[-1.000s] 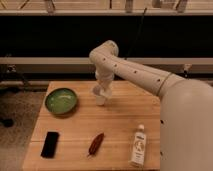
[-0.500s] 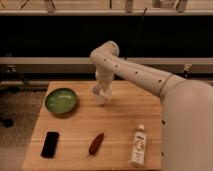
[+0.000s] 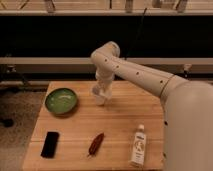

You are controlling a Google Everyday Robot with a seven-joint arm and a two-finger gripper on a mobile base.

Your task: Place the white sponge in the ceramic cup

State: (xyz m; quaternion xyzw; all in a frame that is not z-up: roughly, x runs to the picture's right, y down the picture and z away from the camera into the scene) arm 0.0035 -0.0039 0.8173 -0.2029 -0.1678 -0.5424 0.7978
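Note:
The ceramic cup (image 3: 99, 97) is a small whitish cup standing on the wooden table (image 3: 120, 125), right of the green bowl. My gripper (image 3: 102, 88) hangs straight down from the white arm, directly over the cup's mouth and some way above its rim. The white sponge is not visible as a separate object; it is hidden by the gripper or the cup.
A green bowl (image 3: 61, 100) sits at the table's left. A black phone-like slab (image 3: 50, 144) lies front left, a reddish-brown chili-shaped item (image 3: 96, 143) front middle, a white labelled bottle (image 3: 138, 146) front right. My white arm (image 3: 145, 77) spans the right side.
Almost nothing differs; the gripper stays over the cup, perhaps a touch lower. The other objects have not moved.

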